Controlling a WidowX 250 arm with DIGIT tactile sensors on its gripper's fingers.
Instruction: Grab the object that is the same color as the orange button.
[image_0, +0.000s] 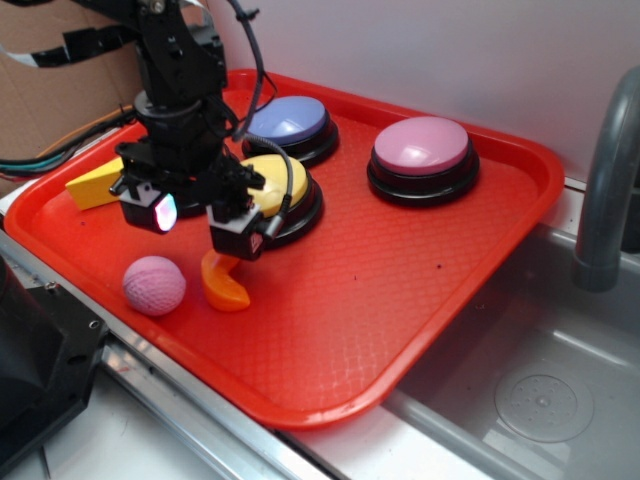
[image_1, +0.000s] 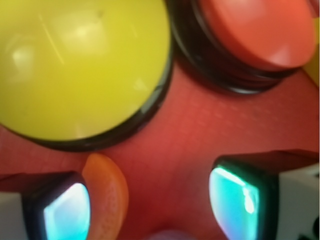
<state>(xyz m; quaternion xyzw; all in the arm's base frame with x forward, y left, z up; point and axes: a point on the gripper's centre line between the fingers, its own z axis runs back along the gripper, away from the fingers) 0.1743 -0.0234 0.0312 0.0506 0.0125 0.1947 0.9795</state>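
Yellow wedge block (image_0: 96, 184): far left of the red tray (image_0: 430, 300), lying near the rim, partly behind the arm.

Pink ball (image_0: 154, 285): near the tray's front-left edge, just beside the orange piece; the two look apart.

Gripper (image_0: 197, 218): hanging low over the tray's left part, black body with two square pads that glow teal. Fingers spread apart — a clear gap between them, nothing pinched.

Orange crescent toy (image_0: 225, 284): on the tray floor between the pink ball and the yellow button, directly under one finger (image_0: 238, 233). In the wrist view the crescent (image_1: 105, 197) lies against the inner side of the left-hand pad (image_1: 65, 212); whether it touches, cannot tell. The other pad (image_1: 235, 200) stands well apart, with bare tray between.

Yellow-topped button (image_0: 280, 185): black base, behind the gripper, partly hidden by it and by a cable. In the wrist view its dome (image_1: 75, 65) fills the upper left.

Orange button (image_1: 260, 30): seen only from the wrist, upper right, beside the yellow one — blocked by the arm in the exterior view.

Blue-purple button (image_0: 290, 122): at the back of the tray.

Pink button (image_0: 422, 150): to the right, on its own.

Grey pipe (image_0: 605, 180): far right, off the tray.
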